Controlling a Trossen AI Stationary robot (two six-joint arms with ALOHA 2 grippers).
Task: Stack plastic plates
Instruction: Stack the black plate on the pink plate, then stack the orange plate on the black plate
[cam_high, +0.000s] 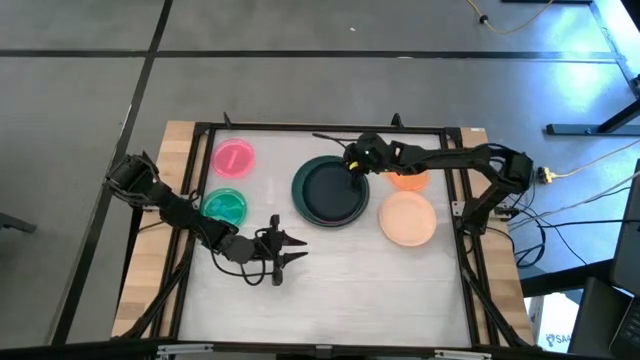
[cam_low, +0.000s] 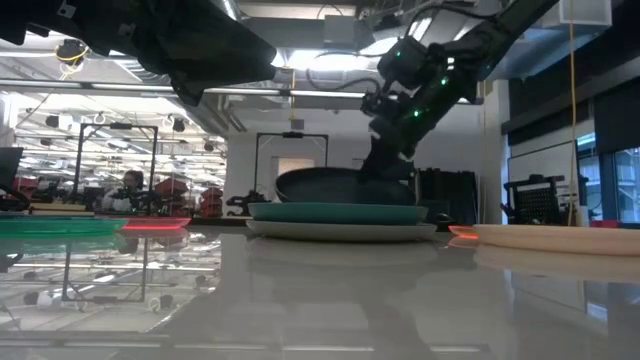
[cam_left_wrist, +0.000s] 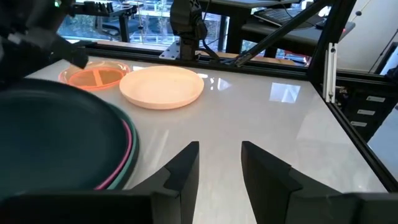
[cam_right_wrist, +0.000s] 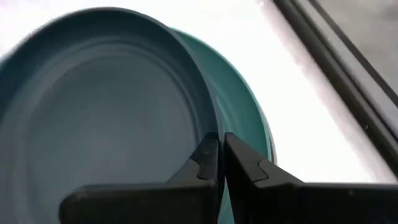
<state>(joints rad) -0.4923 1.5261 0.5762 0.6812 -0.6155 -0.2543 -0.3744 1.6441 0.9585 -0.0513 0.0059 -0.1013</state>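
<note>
The white table (cam_high: 330, 290) stands on a grey floor (cam_high: 80, 90) crossed by dark seams. Beyond the table's far edge, a long lit hall (cam_low: 120, 150) holds benches and a seated person (cam_low: 128, 185) (small, far off). Right of the table, cables (cam_high: 590, 165) trail across the floor.

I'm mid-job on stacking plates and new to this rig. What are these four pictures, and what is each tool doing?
Two robot arms work at a white table. One picture looks down from above, one looks level across the tabletop, and one comes from each wrist.

The right tool pinches the rim of a black plate, tilted over a stack with a teal plate. The left tool waits open, holding nothing.

Loose plates: pink, green, peach and orange.
</note>
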